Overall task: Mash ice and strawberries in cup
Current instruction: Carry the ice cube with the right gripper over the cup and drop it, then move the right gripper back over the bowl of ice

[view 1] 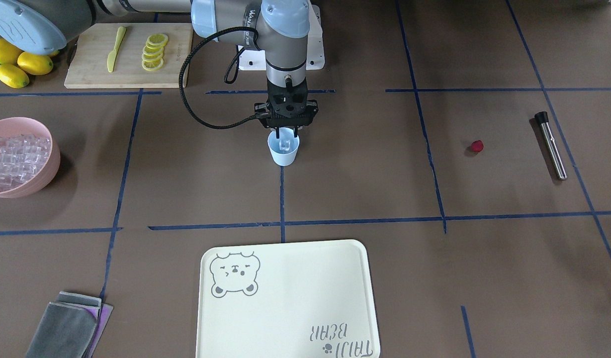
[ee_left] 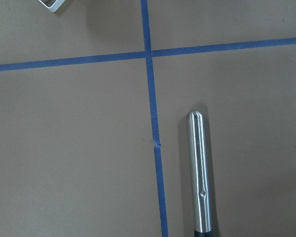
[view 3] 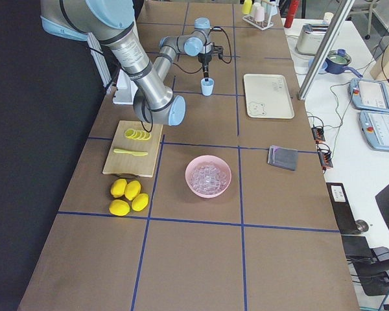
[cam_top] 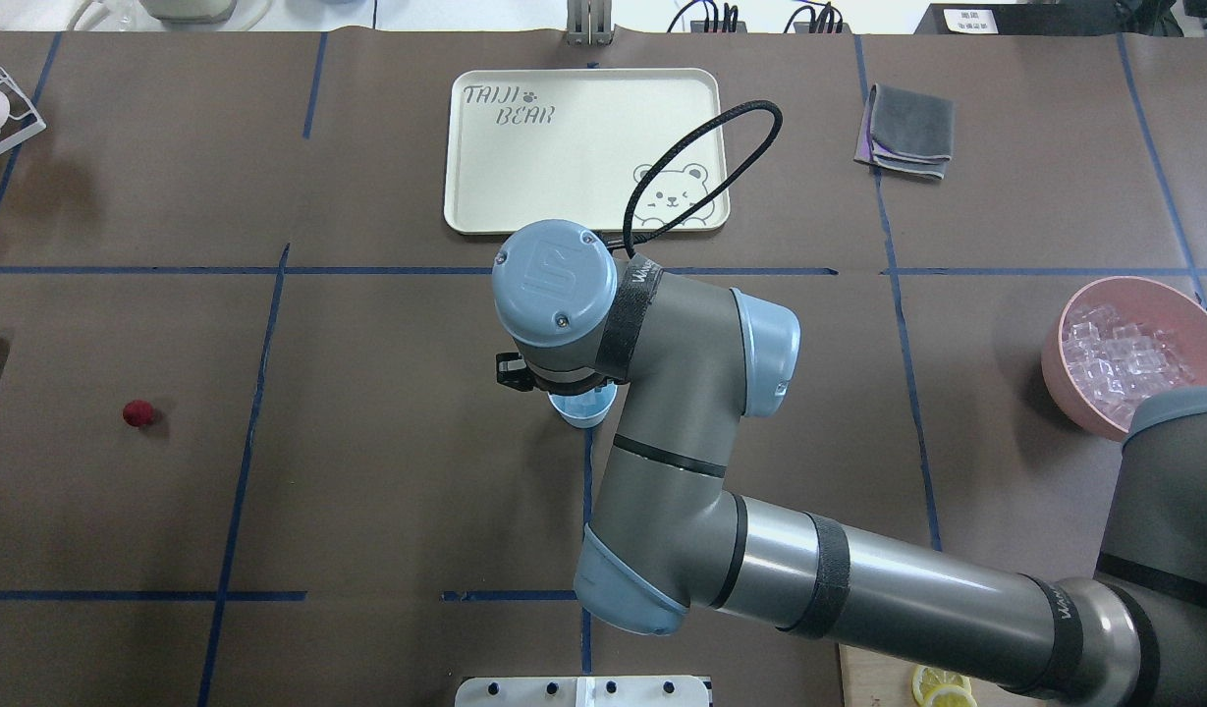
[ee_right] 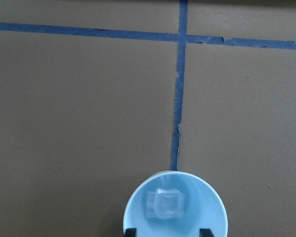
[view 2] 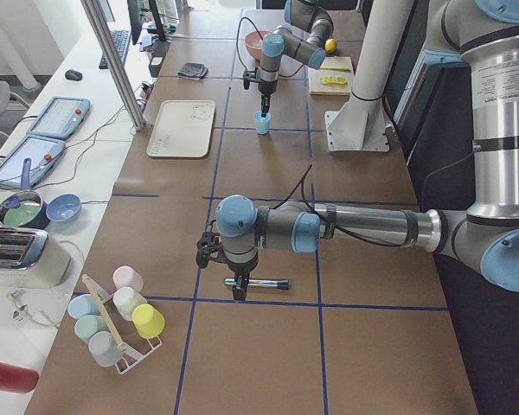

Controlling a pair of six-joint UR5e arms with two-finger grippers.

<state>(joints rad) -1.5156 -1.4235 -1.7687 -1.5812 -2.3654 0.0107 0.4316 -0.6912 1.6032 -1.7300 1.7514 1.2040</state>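
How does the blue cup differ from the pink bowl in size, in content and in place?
The cup is small and light blue; the bowl is much wider and pink. The cup holds what looks like one ice cube; the bowl is filled with many cubes. The cup stands mid-table, right under the right gripper; the bowl sits well in from the table's end, with no gripper over it. Both stand upright, open-topped, and hold clear ice.

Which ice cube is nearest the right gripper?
The single ice cube lying inside the light blue cup, directly below the right gripper and its spread fingers. All the other cubes are heaped in the pink bowl, well off to the side.
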